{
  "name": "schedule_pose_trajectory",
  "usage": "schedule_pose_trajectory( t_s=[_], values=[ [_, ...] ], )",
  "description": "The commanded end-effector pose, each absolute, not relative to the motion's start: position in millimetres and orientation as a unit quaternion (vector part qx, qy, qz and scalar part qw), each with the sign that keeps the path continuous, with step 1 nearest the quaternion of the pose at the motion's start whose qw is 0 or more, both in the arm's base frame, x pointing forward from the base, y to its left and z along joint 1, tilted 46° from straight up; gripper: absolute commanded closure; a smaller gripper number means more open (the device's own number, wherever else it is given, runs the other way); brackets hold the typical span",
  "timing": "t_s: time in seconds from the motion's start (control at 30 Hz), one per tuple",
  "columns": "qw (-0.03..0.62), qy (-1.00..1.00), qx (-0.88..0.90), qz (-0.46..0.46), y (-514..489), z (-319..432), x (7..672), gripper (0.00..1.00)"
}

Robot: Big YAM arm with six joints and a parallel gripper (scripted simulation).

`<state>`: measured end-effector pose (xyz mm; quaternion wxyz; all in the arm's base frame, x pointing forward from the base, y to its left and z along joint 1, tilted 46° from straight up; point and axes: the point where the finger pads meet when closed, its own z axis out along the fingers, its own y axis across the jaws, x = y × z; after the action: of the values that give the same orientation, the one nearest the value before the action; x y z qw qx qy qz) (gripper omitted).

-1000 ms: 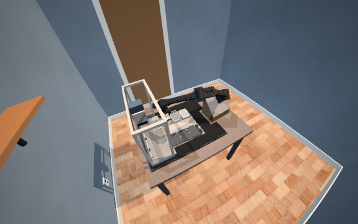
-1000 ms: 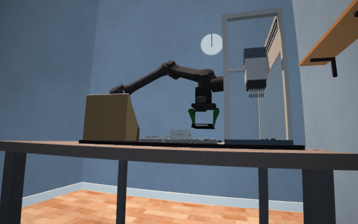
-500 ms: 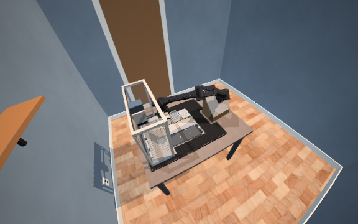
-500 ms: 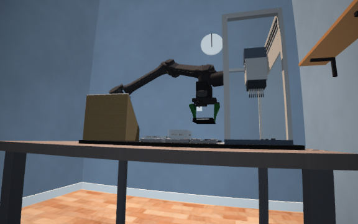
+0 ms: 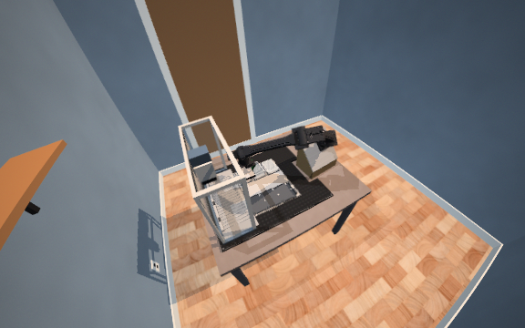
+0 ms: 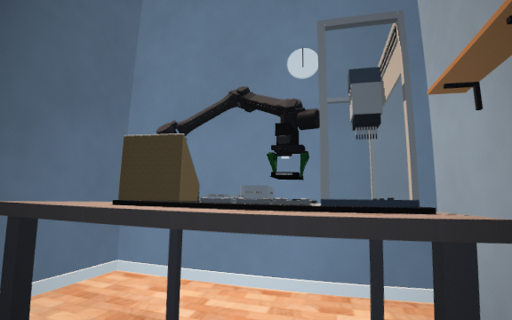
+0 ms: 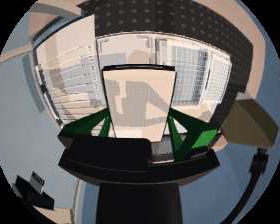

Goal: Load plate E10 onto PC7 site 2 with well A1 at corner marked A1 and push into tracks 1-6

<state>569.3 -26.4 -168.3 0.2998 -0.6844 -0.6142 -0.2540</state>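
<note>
Claw: the gripper (image 6: 287, 175) is clamped on plate E10 (image 6: 286, 176), green fingers (image 6: 273, 163) on both sides.
Plate E10: held flat in the air, above the carrier PC7 (image 6: 256, 200), at 9 o'clock from the instrument frame (image 6: 324, 111).

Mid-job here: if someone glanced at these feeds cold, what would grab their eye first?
Probably the tool, its green fingers clamped on a flat pale plate held level in the air, well above the deck. Next, the tall open-framed instrument at the table's right end, its grey pipetting head hanging inside.
</note>
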Motion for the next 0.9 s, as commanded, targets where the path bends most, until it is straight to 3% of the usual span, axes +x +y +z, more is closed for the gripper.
schedule_pose_trajectory(
  t_s=[0.0, 0.87],
  values=[
    [0.276, -0.621, -0.682, -0.269, -20.6, -133.4, 584.7, 1.0],
    [0.278, -0.621, -0.682, -0.269, 42.5, -72.2, 556.6, 1.0]
  ],
)
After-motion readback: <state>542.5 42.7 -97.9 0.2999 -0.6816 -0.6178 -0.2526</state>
